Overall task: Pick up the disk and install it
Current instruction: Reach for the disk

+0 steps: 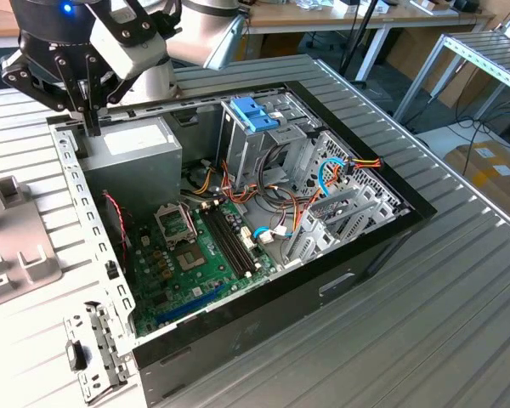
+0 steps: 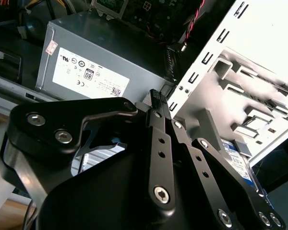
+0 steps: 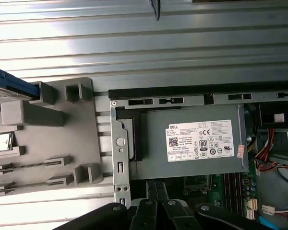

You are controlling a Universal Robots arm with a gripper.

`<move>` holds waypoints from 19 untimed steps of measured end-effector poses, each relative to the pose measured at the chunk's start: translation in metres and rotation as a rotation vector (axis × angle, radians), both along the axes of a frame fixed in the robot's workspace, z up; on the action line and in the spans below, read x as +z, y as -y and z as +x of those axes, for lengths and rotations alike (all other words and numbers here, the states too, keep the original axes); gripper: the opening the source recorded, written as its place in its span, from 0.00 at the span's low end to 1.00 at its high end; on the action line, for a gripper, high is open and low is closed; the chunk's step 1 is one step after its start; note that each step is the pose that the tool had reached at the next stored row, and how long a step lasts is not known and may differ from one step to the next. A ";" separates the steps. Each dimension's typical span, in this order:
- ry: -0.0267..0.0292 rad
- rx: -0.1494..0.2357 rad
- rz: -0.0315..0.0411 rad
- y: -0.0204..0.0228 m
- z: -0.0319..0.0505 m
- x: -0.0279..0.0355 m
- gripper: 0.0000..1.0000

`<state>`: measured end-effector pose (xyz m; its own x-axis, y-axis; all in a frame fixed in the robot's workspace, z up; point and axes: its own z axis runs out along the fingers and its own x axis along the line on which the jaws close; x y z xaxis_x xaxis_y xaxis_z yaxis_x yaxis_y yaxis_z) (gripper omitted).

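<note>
Its fingers [image 2: 156, 98] pressed together and empty, the black gripper [image 1: 91, 127] hangs above the silver computer-case rim [image 1: 68, 166] and could strike it, well apart from the blue-railed grey metal disk [image 3: 12, 86].

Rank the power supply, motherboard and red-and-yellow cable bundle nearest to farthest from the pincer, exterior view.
1. Power supply, just beside the pincer.
2. Motherboard, on the case floor, mid-case.
3. Red-and-yellow cable bundle, at the exterior view's right.

Inventory as I see it, one of each:
1 open PC case [image 1: 357, 246], 1 power supply box [image 3: 197, 143], 1 motherboard [image 1: 195, 255], 1 blue latch [image 1: 253, 113], 1 grey fixture plate [image 3: 81, 139], 1 disk [image 3: 14, 88], my 1 claw [image 1: 90, 121].
</note>
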<state>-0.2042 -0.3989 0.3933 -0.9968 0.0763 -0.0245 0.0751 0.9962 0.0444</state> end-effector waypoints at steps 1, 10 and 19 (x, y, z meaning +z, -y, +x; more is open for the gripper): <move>0.0000 0.000 0.0000 0.0000 -0.0008 0.0000 0.11; 0.0000 0.000 0.0000 0.0000 -0.0100 0.0000 0.11; 0.0000 0.000 0.0000 0.0000 -0.0209 0.0000 0.11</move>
